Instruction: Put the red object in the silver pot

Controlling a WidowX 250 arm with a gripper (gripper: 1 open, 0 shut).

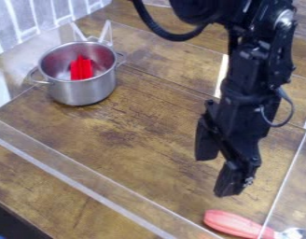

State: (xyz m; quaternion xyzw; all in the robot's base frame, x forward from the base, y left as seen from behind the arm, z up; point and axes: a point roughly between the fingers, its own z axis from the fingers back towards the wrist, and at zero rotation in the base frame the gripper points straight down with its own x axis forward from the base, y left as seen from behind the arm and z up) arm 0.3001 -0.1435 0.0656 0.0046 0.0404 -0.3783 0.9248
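The silver pot stands at the left on the wooden table, shiny steel with small side handles. The red object lies inside it, leaning against the inner wall. My gripper hangs far to the right of the pot, over the table's right part, pointing down. Its two black fingers stand apart with nothing between them, so it is open and empty.
Clear plastic walls frame the work area on the front and sides. An orange-handled tool lies at the bottom right across the right wall's line. A tiled wall stands at the back left.
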